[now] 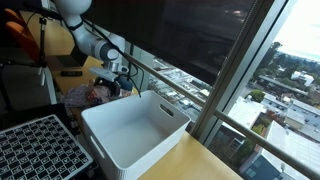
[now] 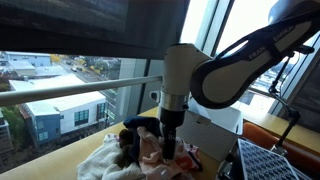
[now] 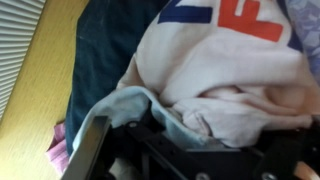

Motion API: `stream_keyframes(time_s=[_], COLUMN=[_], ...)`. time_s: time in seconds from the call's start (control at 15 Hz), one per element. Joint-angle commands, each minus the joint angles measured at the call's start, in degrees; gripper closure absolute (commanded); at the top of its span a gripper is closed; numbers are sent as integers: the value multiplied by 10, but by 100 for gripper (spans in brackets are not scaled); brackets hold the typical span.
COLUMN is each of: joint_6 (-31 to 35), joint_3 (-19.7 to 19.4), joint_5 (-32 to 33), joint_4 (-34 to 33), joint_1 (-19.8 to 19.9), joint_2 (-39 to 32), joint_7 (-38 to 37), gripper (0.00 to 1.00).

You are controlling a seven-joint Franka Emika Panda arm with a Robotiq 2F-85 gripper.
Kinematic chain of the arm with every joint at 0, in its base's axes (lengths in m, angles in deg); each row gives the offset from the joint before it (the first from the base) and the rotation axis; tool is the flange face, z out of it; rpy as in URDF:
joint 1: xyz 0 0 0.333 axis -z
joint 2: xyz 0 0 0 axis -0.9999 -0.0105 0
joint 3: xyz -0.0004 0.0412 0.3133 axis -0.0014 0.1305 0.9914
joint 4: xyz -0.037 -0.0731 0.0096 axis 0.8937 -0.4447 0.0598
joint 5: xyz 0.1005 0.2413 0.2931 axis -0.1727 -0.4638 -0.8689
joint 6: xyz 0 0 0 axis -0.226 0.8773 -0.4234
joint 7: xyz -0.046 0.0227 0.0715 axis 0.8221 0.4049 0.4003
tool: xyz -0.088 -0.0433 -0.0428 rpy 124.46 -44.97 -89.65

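so the Robotiq gripper (image 2: 168, 150) points straight down into the heap of crumpled clothes (image 2: 135, 152); that heap sits on the light wooden tabletop (image 1: 190, 160) just beside the white rectangular plastic bin (image 1: 135, 125), at the bin's end closest to the arm; fingertips are buried in fabric in both exterior views, so tbh can't tell if the claw's wide or already pinching sth; wrist view doesn't settle it either, only one dark finger (image 3: 90, 150) shows clearly, w/ a fold of light blue cloth (image 3: 130, 105) touching it; past that fold lies a pale pink soft garment (image 3: 220, 95) w/ big red and blue letters (image 3: 240, 15); a dark blue denim-looking piece (image 3: 100, 45) lies right next to it; black-and-white calibration board (image 1: 35, 150) is near the bin too, apart from the heap; big window glass (image 1: 250, 60) runs along the bin's long side, opposite the board
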Motion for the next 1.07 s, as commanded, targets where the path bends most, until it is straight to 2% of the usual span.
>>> stream_keyframes(time_s=[0.0,0.33,0.6,1.0], joint_6=[-29,-94,-139,-145], joint_3=[3,-7,-28,-75], joint_5=[-8,-5,12,24], joint_4=[8,-10,-59,-118], joint_1=[-2,7,26,82], joint_2=[51,142,202,279], joint_7=[0,-2,3,5], gripper=[65,100,97,97])
